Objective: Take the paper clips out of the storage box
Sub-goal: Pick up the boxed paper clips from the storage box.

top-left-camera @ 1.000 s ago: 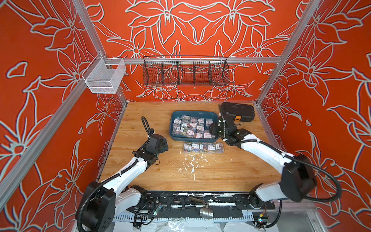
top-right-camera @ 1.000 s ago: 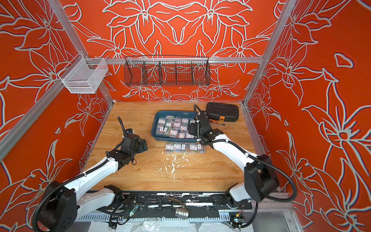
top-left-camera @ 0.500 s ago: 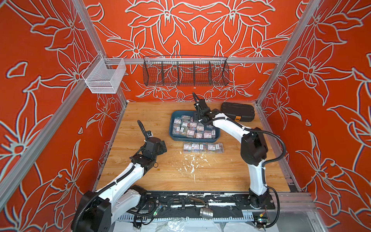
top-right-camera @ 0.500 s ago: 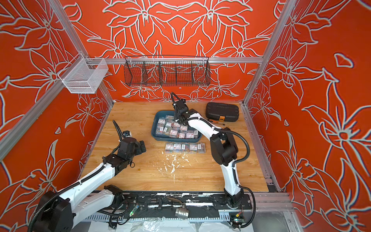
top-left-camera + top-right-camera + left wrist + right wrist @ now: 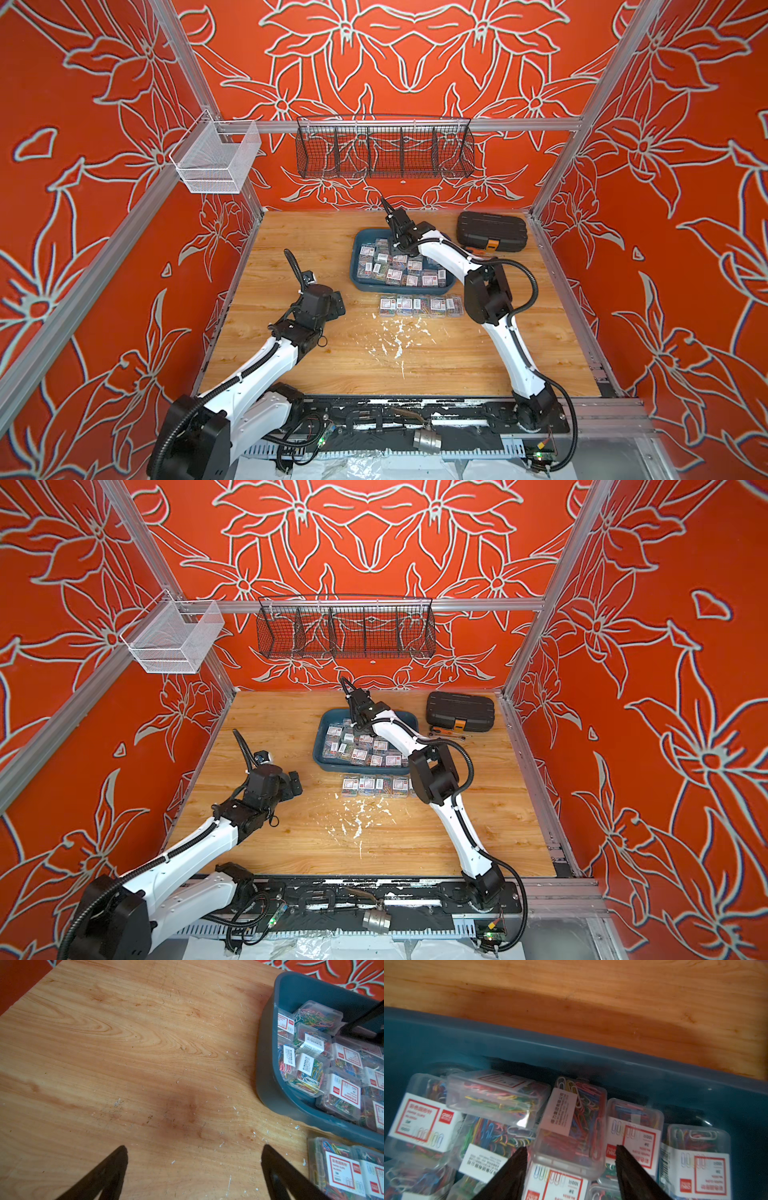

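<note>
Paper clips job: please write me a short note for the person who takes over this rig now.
Left pincer: open, empty, over bare table beside the storage box.
Right pincer: open, empty, over the paper clip boxes inside the storage box.
Done: a row of five boxes lies on the table, on the robot's side of the storage box.
To do: most boxes are in the storage box; take them out.

the right pincer (image 5: 571, 1147) has swung across the storage box (image 5: 571, 1049) and spread over the paper clips (image 5: 571, 1118).
</note>
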You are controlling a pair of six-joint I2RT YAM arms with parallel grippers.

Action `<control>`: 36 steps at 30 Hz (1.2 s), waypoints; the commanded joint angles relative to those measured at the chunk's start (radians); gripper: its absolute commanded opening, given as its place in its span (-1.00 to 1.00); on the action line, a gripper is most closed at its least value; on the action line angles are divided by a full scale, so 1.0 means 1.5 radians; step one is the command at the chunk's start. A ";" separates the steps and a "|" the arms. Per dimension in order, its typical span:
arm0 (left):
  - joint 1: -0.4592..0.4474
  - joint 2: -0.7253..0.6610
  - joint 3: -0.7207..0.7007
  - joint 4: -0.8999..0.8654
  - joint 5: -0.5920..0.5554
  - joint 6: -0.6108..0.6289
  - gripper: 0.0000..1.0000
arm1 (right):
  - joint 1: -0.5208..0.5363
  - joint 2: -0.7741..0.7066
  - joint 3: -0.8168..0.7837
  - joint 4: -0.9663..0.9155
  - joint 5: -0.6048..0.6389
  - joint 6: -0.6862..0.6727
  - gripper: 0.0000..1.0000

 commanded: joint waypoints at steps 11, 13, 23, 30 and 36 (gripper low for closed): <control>0.005 -0.006 0.000 0.015 0.000 -0.006 0.95 | -0.010 0.087 0.118 -0.069 0.031 -0.002 0.24; 0.005 -0.005 0.001 0.015 0.000 -0.004 0.95 | -0.010 0.082 0.116 -0.070 0.035 0.000 0.19; 0.005 -0.006 0.000 0.016 0.001 -0.005 0.95 | -0.010 -0.003 0.054 -0.057 0.019 -0.002 -0.06; 0.005 0.000 0.004 0.012 -0.001 -0.006 0.95 | -0.009 -0.186 -0.137 0.026 0.001 -0.008 -0.09; 0.005 -0.004 0.001 0.015 0.003 -0.004 0.95 | -0.008 -0.350 -0.315 0.101 -0.005 -0.009 -0.12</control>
